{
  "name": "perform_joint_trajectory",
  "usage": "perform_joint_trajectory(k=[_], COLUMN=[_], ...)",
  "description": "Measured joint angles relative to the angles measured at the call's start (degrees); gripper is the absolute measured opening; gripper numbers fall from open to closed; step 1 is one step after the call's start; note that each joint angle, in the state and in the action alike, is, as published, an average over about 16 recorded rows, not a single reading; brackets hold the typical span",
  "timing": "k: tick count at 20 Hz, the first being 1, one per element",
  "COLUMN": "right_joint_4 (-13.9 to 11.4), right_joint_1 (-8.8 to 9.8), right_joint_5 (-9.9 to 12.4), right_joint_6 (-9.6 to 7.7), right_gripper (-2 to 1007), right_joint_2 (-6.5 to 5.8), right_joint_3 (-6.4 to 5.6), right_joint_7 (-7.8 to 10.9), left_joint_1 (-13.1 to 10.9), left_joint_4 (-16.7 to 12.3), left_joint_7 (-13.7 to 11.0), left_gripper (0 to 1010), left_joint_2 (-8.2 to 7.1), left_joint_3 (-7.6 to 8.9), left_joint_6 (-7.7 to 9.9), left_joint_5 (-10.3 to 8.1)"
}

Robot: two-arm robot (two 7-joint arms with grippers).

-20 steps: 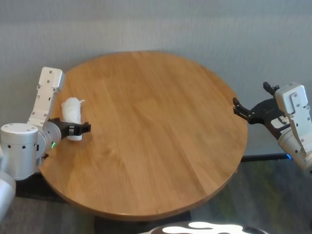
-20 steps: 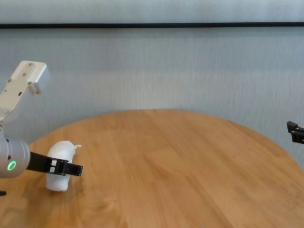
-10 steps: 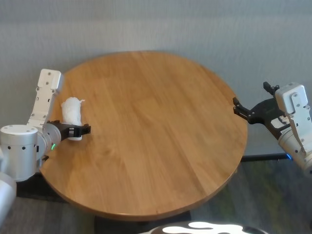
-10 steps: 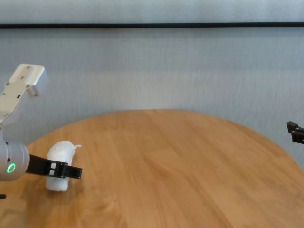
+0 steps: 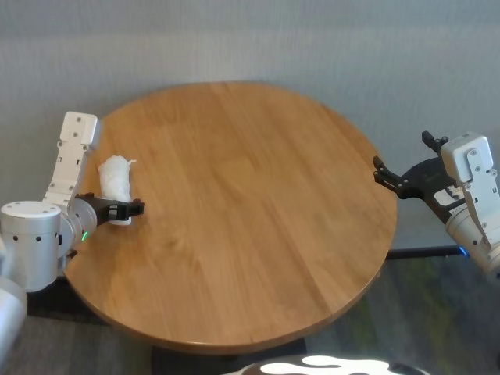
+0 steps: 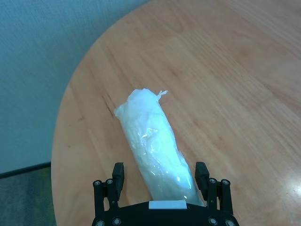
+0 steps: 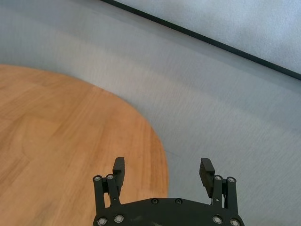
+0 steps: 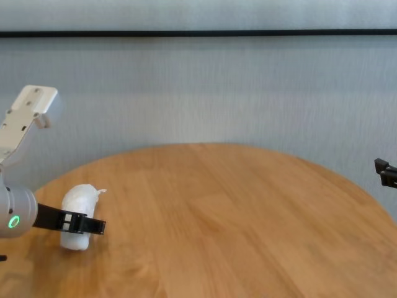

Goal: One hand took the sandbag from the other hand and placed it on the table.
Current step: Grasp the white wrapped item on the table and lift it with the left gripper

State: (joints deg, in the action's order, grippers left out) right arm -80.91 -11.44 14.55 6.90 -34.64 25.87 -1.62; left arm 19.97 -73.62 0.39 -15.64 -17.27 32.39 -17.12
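The white sandbag (image 5: 116, 178) lies on the round wooden table (image 5: 250, 226) near its left edge, its tied tuft pointing away from me. My left gripper (image 5: 121, 212), the green-ringed one, is open low over the table, its fingers straddling the bag's near end (image 6: 153, 141) without squeezing it. From the chest, one black finger (image 8: 87, 224) crosses in front of the sandbag (image 8: 79, 200). My right gripper (image 5: 402, 160), the blue-ringed one, hangs open and empty just off the table's right edge (image 7: 155, 155).
A grey wall runs behind the table. Bare wood (image 8: 236, 217) stretches between the two arms. The left arm's white link (image 5: 72, 152) rises beside the table's left rim.
My left gripper has stayed in place, still open. The sandbag has stayed where it lies. The right arm has not moved.
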Motion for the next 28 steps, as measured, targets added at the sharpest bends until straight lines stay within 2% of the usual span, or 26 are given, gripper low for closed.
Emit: perform_joint_trajectory(k=[16,28], right_joint_4=[0.0,0.0], right_joint_1=[0.00,0.00], right_joint_5=[0.0,0.0], right_joint_6=[0.00,0.00], right_gripper=[1001,1001], right_joint_2=[0.00,0.00], right_joint_3=[0.00,0.00], right_joint_7=[0.00,0.00], left_joint_1=[-0.3,-0.4], left_joint_4=[0.4,0.2], left_joint_7=[-2.9,-3.1], left_gripper=[1000,995], left_joint_2=[0.12,0.03], left_joint_3=[-0.55,-0.75], left_joint_6=[-2.70,-2.90], left_joint_5=[1.89,1.94])
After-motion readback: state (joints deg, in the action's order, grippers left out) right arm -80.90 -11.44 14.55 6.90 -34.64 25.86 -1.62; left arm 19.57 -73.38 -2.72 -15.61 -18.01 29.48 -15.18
